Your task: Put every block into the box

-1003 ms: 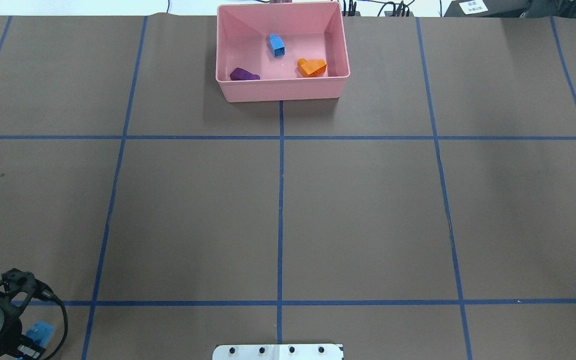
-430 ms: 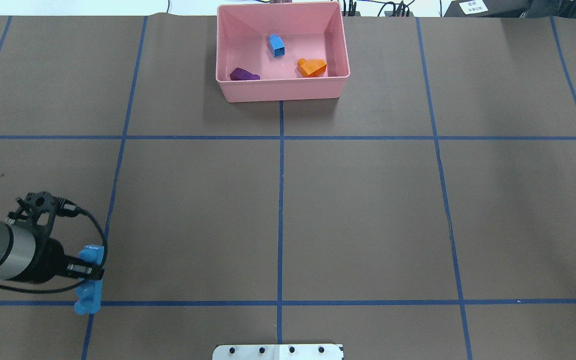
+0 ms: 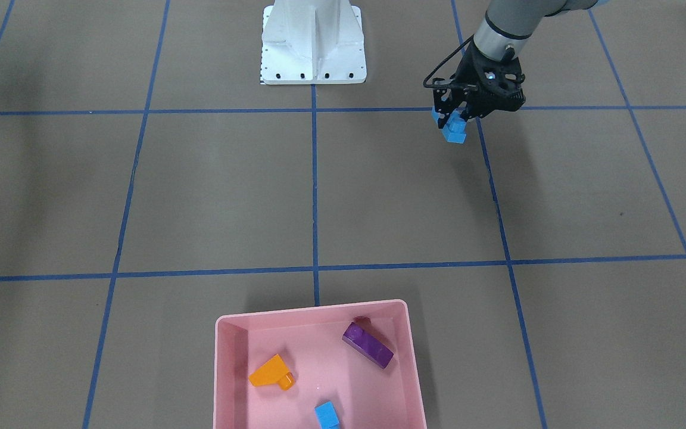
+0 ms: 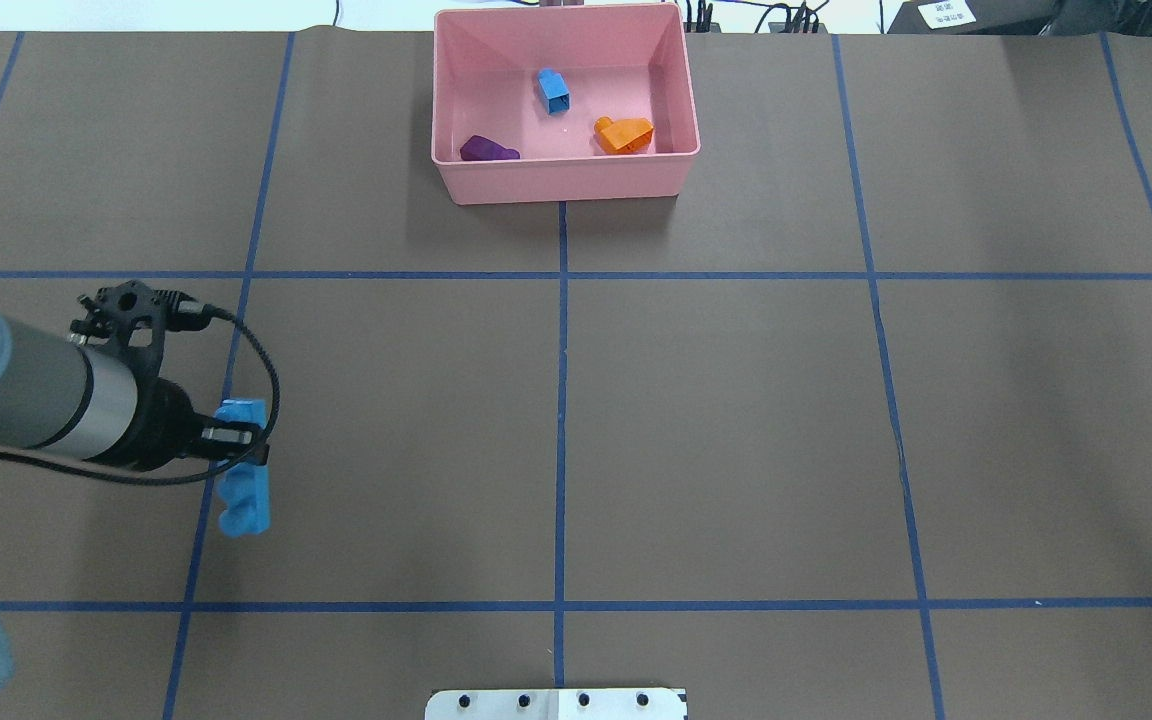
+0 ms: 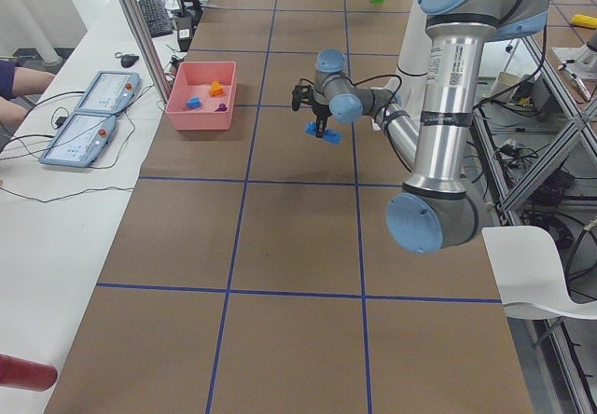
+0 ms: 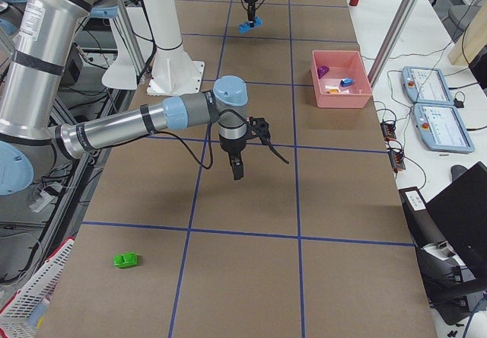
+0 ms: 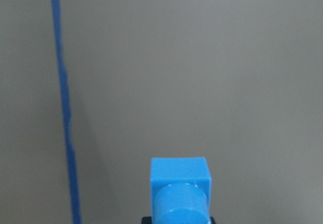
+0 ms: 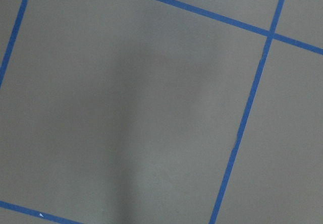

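- Left end effector (image 4: 236, 445): clenched on the long blue four-stud plastic block (image 4: 244, 500), which is carried clear of the brown table (image 4: 736, 420).
- Grip point: apparently near the middle of the block; its length projects on both sides of the grip.
- Handling, as judged: rigid, light, smooth-walled plastic. An off-centre hold may let it pivot; a hold across the flat side walls at mid-length is steadier.
- Shallow pink plastic box (image 4: 566, 185): well apart from the left end effector, ahead and to its right. It contains the purple block (image 4: 488, 150), small blue block (image 4: 553, 90) and orange sloped block (image 4: 624, 135).
- Right end effector (image 6: 237, 172): above the table; cannot tell whether released or clenched.
- Green two-stud block (image 6: 125, 259): on the table, well apart from the right end effector, not yet boxed.
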Controlling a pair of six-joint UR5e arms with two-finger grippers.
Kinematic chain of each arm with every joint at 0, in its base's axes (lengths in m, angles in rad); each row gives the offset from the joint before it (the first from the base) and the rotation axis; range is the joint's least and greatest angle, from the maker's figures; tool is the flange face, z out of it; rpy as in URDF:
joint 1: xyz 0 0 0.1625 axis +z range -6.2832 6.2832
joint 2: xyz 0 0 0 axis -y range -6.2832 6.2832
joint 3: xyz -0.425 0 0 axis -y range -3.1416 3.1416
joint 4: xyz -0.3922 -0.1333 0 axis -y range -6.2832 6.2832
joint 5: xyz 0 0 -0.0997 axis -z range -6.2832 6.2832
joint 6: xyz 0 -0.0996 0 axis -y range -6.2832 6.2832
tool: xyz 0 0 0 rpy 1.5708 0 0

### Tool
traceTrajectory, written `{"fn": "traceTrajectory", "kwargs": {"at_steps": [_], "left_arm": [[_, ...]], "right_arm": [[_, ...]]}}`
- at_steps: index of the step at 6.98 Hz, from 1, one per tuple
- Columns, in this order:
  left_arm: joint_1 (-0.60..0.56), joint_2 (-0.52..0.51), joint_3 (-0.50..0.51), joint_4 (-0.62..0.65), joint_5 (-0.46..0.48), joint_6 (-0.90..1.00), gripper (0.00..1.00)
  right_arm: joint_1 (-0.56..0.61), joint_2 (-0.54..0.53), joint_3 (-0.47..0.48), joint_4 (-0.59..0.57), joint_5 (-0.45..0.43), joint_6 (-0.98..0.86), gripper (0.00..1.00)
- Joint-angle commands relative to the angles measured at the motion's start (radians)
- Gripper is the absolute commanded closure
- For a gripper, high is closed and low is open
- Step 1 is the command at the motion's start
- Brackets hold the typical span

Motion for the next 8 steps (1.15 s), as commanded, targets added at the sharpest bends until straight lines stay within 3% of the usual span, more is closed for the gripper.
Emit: {"fn": "traceTrajectory", "kwargs": {"at_steps": [1,4,7,8], "left_arm": [[-0.086,-0.255,0.18,0.08,-0.003,-0.088,1.0],[-0.194,-0.695,0.745,0.059,-0.043,-0.173,1.0],[-0.258,-0.976,1.318,-0.25,-0.085,-0.263,1.0],[-0.261,-1.0,1.374,-0.295,-0.085,-0.285,1.0]], "right_arm": [[0.061,-0.043,-0.008,0.0,0.002,-0.129,0.01],[0.115,-0.111,-0.018,0.0,0.009,-0.206,0.01],[0.142,-0.158,-0.034,0.008,0.01,-0.246,0.01],[0.156,-0.188,-0.035,0.006,0.01,-0.285,0.01]]}}
